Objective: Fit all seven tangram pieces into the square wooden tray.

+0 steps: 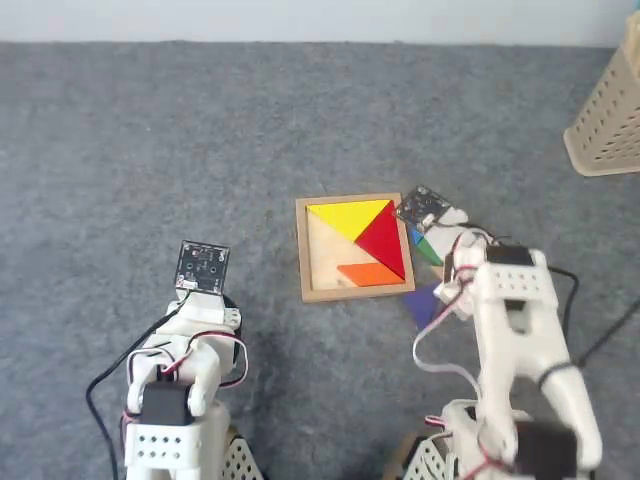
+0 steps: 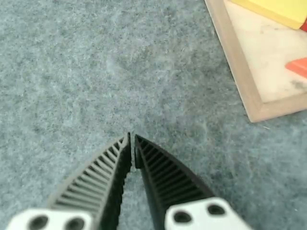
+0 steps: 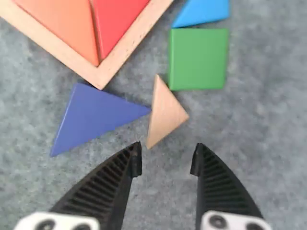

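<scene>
Tangram tray (image 1: 303, 250), mid-table, holds yellow triangle (image 1: 350, 217), red triangle (image 1: 383, 243), orange piece (image 1: 368, 273). Blue triangle (image 3: 93, 116), wooden triangle (image 3: 164, 113), green square (image 3: 198, 58), light-blue piece (image 3: 201, 12) lie outside by its corner. Right gripper (image 3: 168, 153) jaws apart, left gripper (image 2: 132, 139) jaws together.

The square wooden tray (image 1: 302, 250) lies flat and holds a yellow triangle (image 1: 350, 215), a red triangle (image 1: 385, 242) and an orange piece (image 1: 370, 273). Outside, near its corner, lie a dark blue triangle (image 3: 96, 117), its tip touching a plain wooden triangle (image 3: 163, 112), and just beside them a green square (image 3: 198, 58) and a light blue piece (image 3: 201, 12).
</scene>
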Robot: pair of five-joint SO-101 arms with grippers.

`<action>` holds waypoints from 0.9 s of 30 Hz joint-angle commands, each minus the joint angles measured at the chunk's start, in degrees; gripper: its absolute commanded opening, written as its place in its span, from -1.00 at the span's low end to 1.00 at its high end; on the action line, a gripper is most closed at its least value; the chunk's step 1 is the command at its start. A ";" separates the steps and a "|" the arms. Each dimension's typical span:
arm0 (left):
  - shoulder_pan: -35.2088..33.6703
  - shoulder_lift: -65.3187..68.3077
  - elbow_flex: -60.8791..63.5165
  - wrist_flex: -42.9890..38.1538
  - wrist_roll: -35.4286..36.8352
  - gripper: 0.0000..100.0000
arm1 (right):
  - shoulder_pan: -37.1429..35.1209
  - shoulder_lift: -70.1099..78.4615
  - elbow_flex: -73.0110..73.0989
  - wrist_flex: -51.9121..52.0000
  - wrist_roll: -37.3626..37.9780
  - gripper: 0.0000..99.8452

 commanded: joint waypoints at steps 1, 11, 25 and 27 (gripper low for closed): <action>-0.26 -0.18 -0.31 0.26 0.53 -0.98 | -0.57 6.90 -8.44 -0.40 1.41 -0.63; -0.26 -0.18 -0.31 0.26 0.53 -0.98 | -0.48 20.70 -15.03 -4.97 1.49 -0.63; -0.26 -0.18 -0.31 0.26 0.53 -0.98 | -0.31 23.25 -15.21 -7.52 1.23 -0.89; -0.26 -0.18 -0.31 0.26 0.53 -0.98 | -0.13 23.25 -14.95 -7.34 0.79 -0.92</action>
